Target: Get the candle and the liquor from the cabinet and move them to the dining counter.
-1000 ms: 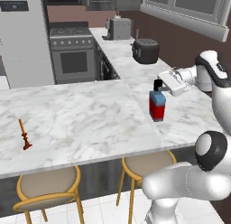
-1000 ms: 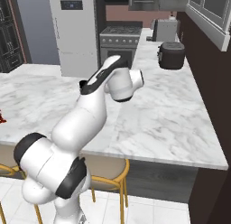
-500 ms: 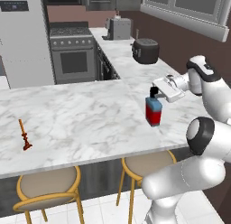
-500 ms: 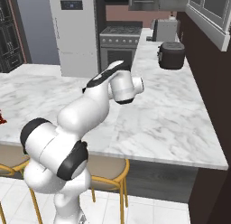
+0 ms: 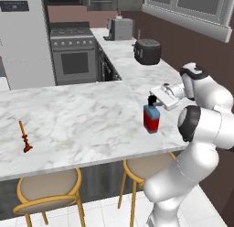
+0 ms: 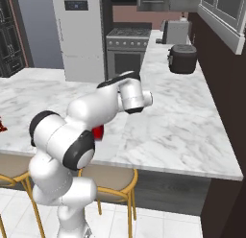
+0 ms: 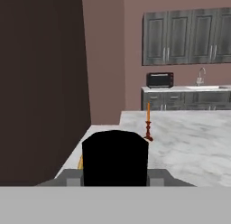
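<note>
We see the liquor [image 5: 151, 118] held upright above the dining counter [image 5: 82, 116], near its right front edge; red body, blue band, black cap; in the right base view just a red sliver of it [image 6: 98, 132] shows behind the arm. Gripper [image 5: 153, 100] sits at the cap, fingers on either side of it, pinching the liquor at the top; hand view confirms, black cap [image 7: 115, 157] right between the finger tips.

Versus a second ago: bottle has shifted left and toward the front edge of the counter, gripper came with it; arm is now more folded, elbow higher and closer to the base; jaw gap unchanged. Base cameras unchanged, no drive.

The candle [image 5: 24, 138] stands upright on its dark red holder at the far left of the same counter, well apart from the liquor; same spot as before; also in hand view [image 7: 148, 122] beyond the cap. Stools [image 5: 48, 189] under the front edge; dark grey wall cabinets [image 7: 187, 35] far behind in the hand view.
</note>
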Controlling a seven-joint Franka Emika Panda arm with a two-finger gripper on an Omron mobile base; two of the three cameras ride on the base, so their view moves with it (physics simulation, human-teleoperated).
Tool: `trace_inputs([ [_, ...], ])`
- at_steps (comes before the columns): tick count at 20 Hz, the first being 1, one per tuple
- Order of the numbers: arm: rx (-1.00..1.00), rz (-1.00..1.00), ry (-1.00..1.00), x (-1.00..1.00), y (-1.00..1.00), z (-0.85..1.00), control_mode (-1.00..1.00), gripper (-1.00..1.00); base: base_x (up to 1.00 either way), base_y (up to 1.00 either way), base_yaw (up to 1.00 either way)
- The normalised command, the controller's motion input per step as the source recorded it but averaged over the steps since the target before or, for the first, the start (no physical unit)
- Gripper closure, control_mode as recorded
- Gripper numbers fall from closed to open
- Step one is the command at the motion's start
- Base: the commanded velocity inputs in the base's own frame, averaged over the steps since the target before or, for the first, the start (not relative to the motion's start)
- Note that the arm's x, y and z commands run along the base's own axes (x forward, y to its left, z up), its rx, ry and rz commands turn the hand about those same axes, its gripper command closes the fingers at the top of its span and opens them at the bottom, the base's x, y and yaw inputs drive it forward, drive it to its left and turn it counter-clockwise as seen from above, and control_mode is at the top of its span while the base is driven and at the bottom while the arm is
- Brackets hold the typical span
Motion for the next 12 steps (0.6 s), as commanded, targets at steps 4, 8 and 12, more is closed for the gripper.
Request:
trace_inputs([
  [4, 0.03, 0.06, 0.0, 0.27, 0.0, -0.38, -1.0, 1.0, 0.0, 0.0, 0.0],
  [8, 0.06, 0.03, 0.01, 0.36, 0.0, -0.18, -1.0, 1.0, 0.0, 0.0, 0.0],
  [12, 0.07, 0.0, 0.03, 0.44, 0.0, -0.01, -1.0, 1.0, 0.0, 0.0, 0.0],
])
